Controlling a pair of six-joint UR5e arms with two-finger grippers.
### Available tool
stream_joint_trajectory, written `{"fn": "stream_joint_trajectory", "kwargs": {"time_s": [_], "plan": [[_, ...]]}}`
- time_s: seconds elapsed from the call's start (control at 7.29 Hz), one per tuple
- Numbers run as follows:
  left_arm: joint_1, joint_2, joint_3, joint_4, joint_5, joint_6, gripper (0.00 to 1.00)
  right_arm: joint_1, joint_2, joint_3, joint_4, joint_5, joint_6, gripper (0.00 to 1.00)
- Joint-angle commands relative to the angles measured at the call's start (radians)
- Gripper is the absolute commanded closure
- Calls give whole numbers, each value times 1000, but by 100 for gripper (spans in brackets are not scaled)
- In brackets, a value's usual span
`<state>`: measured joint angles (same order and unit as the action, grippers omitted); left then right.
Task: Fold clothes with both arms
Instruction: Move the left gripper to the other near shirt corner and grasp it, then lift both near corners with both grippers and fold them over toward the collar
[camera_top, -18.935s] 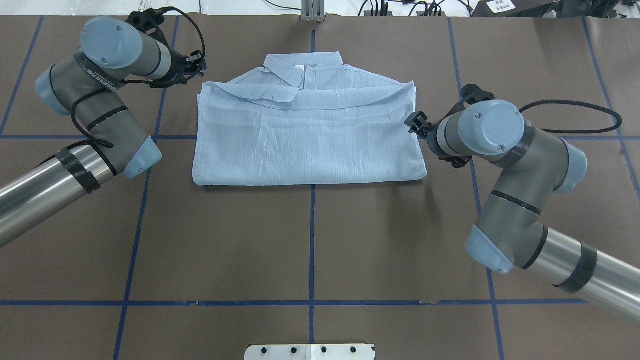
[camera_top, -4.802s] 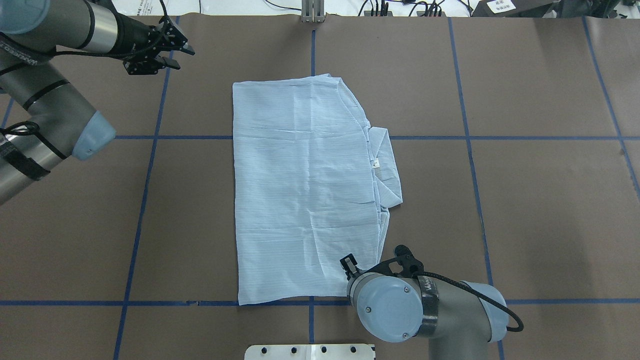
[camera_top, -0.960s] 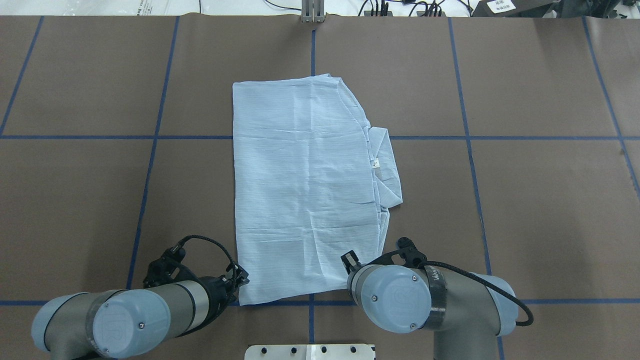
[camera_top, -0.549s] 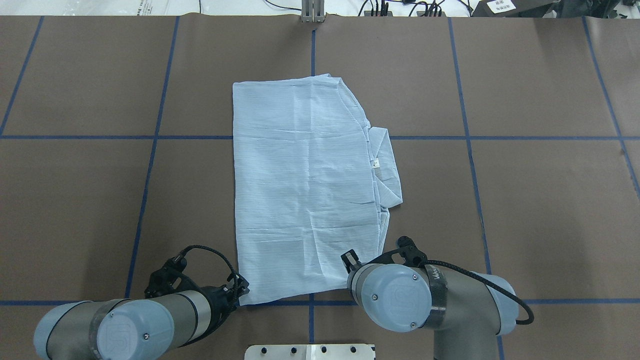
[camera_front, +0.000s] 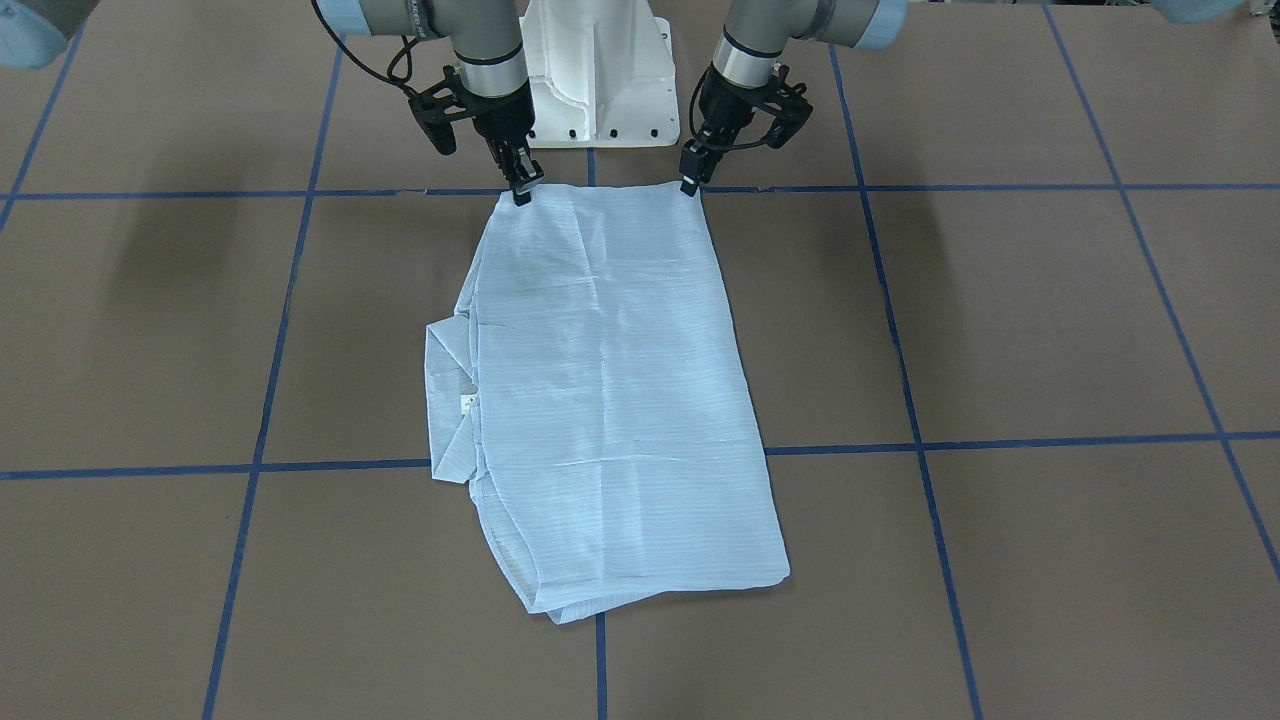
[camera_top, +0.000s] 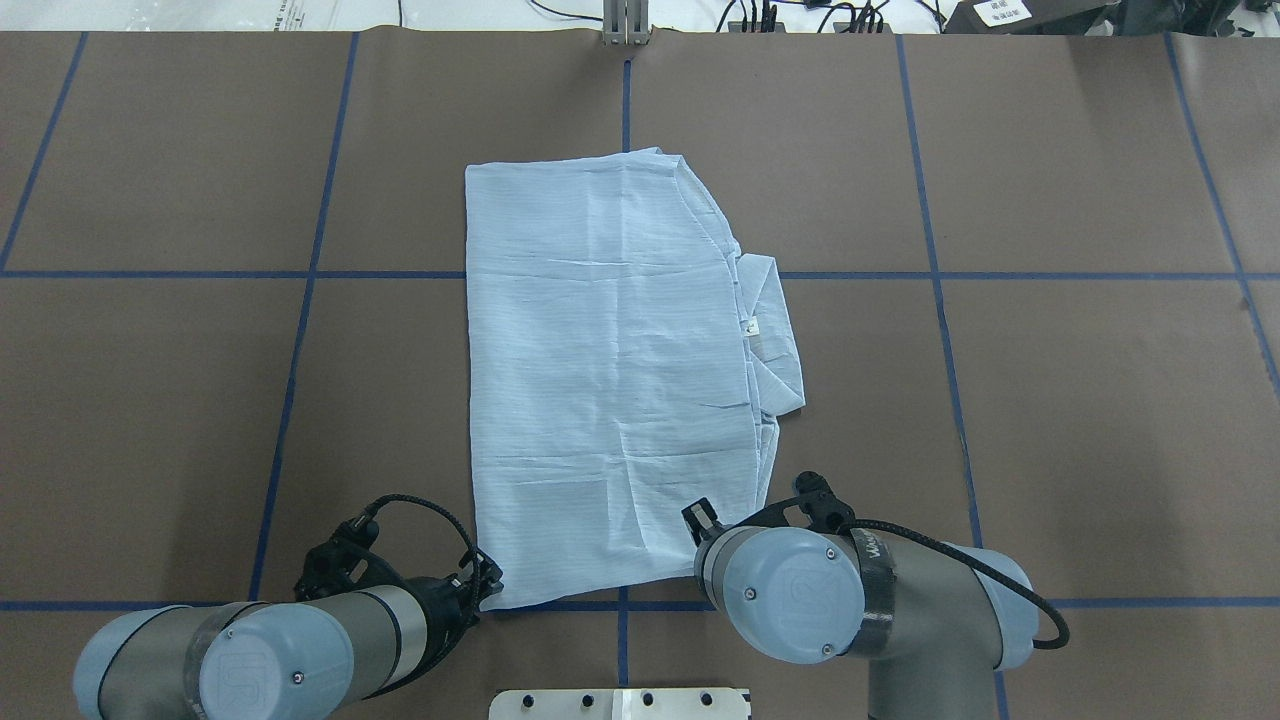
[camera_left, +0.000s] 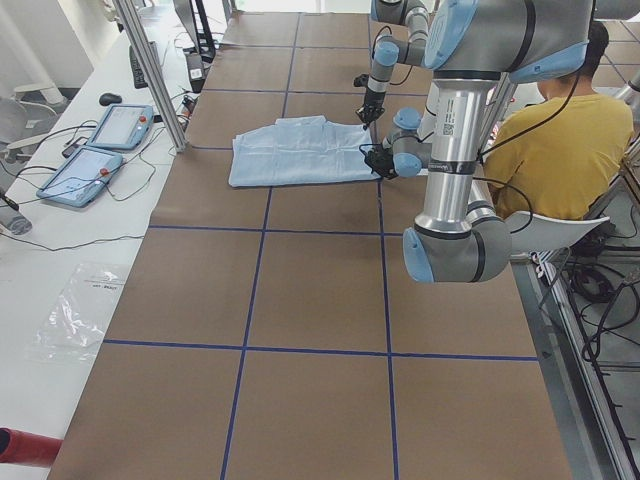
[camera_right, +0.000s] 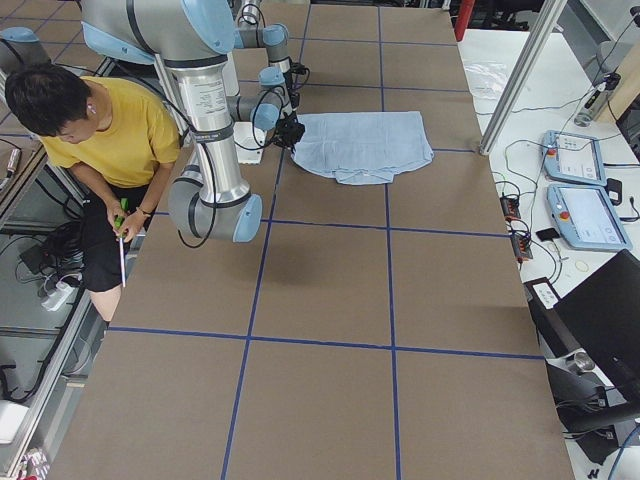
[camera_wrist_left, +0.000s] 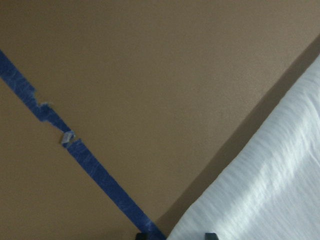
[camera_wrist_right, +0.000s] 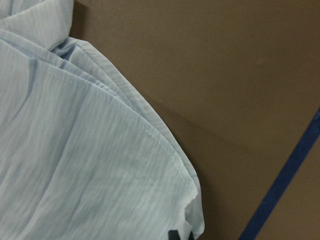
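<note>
Jaws on the right gripper pinch one shirt corner, while those on the left gripper straddle the other, spread.

left pincer, right pincer at near shirt corners

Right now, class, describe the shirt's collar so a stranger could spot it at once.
On the brown table lies a pale blue folded shirt. The collar is the flap jutting from its edge on the robot's right, alone bearing a white label.

Crinkled thin cloth shirt, matt tabletop
</note>
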<state>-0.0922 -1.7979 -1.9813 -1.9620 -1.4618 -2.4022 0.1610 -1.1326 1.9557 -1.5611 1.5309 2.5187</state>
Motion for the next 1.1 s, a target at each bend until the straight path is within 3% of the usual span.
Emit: {"fn": "stream_joint_trajectory", "kwargs": {"time_s": [0.0, 0.14, 0.41, 0.82, 0.96], "plan": [[3, -1, 4, 0, 0, 0, 54, 0, 2, 0, 0, 0, 0, 100], [3, -1, 4, 0, 0, 0, 65, 0, 2, 0, 1, 0, 0, 100], [3, -1, -1, 0, 1, -2, 100, 0, 2, 0, 0, 0, 0, 100], [2, -3, -22, 0, 3, 0, 100, -1, 1, 0, 1, 0, 0, 100], [-4, 3, -72, 0, 3, 0, 100, -2, -1, 2, 1, -2, 0, 100]]}}
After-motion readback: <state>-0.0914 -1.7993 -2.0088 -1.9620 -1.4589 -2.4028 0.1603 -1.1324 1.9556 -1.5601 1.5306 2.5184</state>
